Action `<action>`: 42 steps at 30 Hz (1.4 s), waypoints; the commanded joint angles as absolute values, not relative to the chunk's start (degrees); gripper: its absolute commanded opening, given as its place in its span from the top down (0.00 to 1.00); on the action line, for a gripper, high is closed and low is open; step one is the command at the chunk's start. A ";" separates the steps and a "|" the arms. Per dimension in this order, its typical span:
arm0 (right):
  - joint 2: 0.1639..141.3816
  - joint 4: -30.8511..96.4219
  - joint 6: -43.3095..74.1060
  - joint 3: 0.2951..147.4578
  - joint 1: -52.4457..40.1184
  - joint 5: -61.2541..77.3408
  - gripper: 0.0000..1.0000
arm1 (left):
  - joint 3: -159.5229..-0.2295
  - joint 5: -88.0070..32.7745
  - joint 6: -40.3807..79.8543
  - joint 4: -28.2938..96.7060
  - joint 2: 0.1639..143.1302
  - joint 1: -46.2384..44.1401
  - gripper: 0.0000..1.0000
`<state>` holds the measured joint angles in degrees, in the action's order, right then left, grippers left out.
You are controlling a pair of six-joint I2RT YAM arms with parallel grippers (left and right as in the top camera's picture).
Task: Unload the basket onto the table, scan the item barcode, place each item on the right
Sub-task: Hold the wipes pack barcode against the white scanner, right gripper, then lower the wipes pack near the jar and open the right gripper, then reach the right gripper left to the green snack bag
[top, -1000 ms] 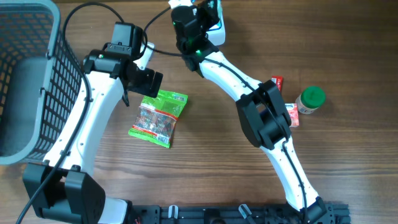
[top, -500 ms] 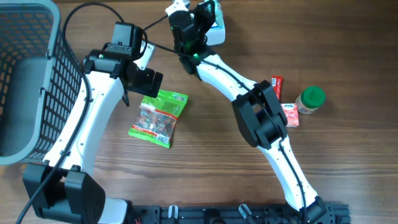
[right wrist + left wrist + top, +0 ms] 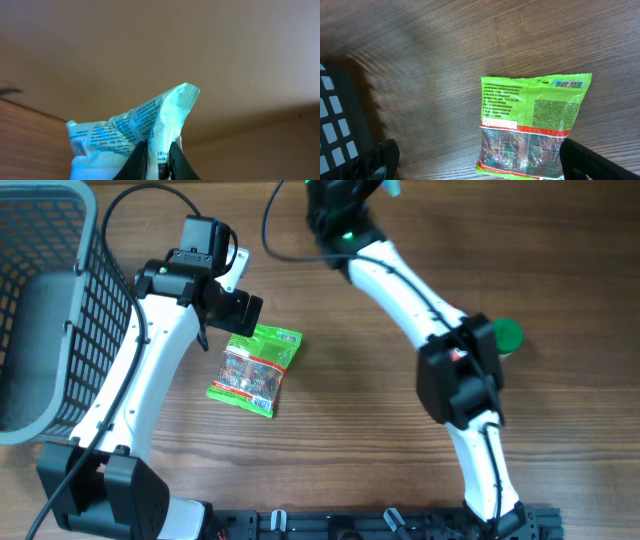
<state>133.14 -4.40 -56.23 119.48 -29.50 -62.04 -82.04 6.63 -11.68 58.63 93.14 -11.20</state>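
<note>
The brown wooden table (image 3: 330, 430) was seen with a matt, finely grained surface. The dark grey plastic mesh basket (image 3: 105, 310) was shown dull and smooth. The green plastic-film snack packet (image 3: 535, 100) was found glossy, its lower part being clear film. The pale blue-and-white crinkled film packet (image 3: 125, 132) was seen creased and faintly shiny. The right gripper (image 3: 155, 156) was fitted with smooth dark plastic fingers (image 3: 136, 161). The white arm shells (image 3: 150, 380) were moulded in glossy plastic, the black joint housings (image 3: 455, 385) in matt plastic
</note>
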 commanded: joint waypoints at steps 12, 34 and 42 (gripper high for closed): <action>115.77 75.05 -9.04 118.87 -16.14 3.38 0.96 | -82.61 6.72 -12.19 58.48 92.90 -11.40 0.00; 115.85 66.19 5.23 97.21 -8.78 22.68 0.89 | -82.61 6.72 -12.19 58.48 92.90 -11.40 0.00; 115.87 50.19 17.12 81.60 -12.78 14.52 0.89 | -82.61 6.72 -12.19 58.48 92.90 -11.40 0.00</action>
